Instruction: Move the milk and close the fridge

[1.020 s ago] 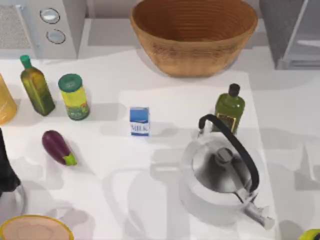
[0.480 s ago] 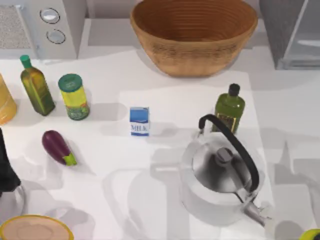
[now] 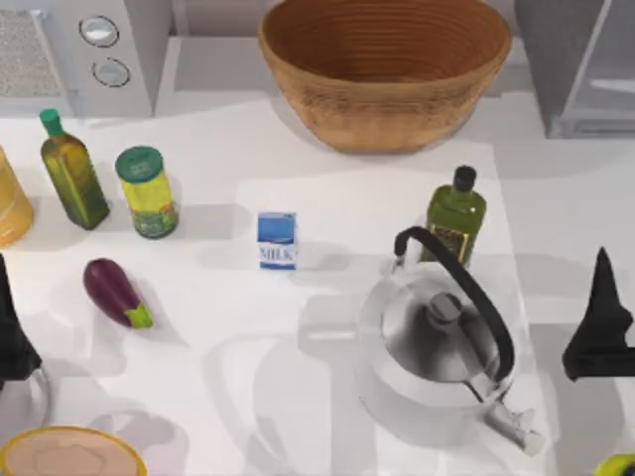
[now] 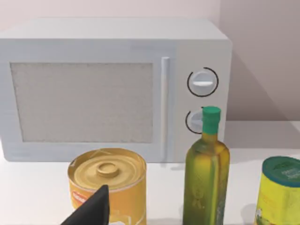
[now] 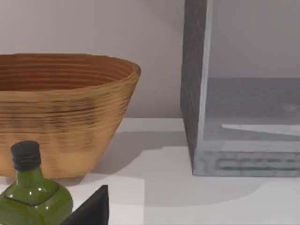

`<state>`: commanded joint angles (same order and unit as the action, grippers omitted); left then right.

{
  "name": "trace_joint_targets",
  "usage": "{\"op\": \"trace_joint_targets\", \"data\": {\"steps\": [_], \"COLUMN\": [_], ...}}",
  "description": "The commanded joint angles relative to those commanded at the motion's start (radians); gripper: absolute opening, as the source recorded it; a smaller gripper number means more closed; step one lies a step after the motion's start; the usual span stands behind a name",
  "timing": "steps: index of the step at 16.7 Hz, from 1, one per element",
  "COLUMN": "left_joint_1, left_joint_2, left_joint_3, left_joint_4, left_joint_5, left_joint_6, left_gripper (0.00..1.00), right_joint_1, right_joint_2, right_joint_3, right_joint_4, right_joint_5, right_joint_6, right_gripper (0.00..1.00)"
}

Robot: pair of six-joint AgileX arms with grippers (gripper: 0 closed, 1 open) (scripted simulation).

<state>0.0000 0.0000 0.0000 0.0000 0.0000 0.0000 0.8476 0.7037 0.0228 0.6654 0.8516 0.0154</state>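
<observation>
At the far left edge of the top view, the left end effector (image 3: 12, 342) is sitting low over the white surface (image 3: 228, 397), a dark shape partly cut off by the frame; whether its fingers are spread or pressed together cannot be told. Just behind it, a yellow can (image 3: 10, 210) is standing at the left edge, with the microwave (image 3: 79, 50) and its two round knobs occupying the back left corner. A green-capped oil bottle (image 3: 71, 174) is standing next to a green-lidded yellow jar (image 3: 147, 193), and an eggplant (image 3: 116, 293) is lying in front of them. A round bowl rim (image 3: 69, 451) is showing at the front left.

The milk (image 3: 277, 240) is standing upright near the middle of the surface, apart from everything else, its label facing the front. Behind it a big woven basket (image 3: 385, 69) is sitting at the back. To the right of the milk, a steel kettle (image 3: 442, 352) with a black handle is resting just in front of a squat green bottle (image 3: 455, 216).

The fridge (image 3: 580, 64) is standing in the back right corner with its door swung open. The right end effector (image 3: 600, 332) is hovering at the right edge beside the kettle; whether its fingers are apart or together cannot be told.
</observation>
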Motion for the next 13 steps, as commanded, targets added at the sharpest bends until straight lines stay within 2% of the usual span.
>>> {"op": "trace_joint_targets", "data": {"steps": [3, 9, 13], "left_joint_1": [0.000, 0.000, 0.000], "left_joint_2": [0.000, 0.000, 0.000], "left_joint_3": [0.000, 0.000, 0.000], "left_joint_4": [0.000, 0.000, 0.000], "left_joint_5": [0.000, 0.000, 0.000], "left_joint_6": [0.000, 0.000, 0.000], "left_gripper": [1.00, 1.00, 1.00], "right_joint_1": [0.072, 0.077, 0.132], "right_joint_2": [0.061, 0.071, 0.211], "right_joint_3": [0.001, 0.008, 0.155], "right_joint_4": [0.061, 0.062, 0.074], "right_joint_5": [0.073, 0.074, 0.084], "right_joint_6": [0.002, 0.008, 0.070], "right_gripper": [1.00, 1.00, 1.00]}}
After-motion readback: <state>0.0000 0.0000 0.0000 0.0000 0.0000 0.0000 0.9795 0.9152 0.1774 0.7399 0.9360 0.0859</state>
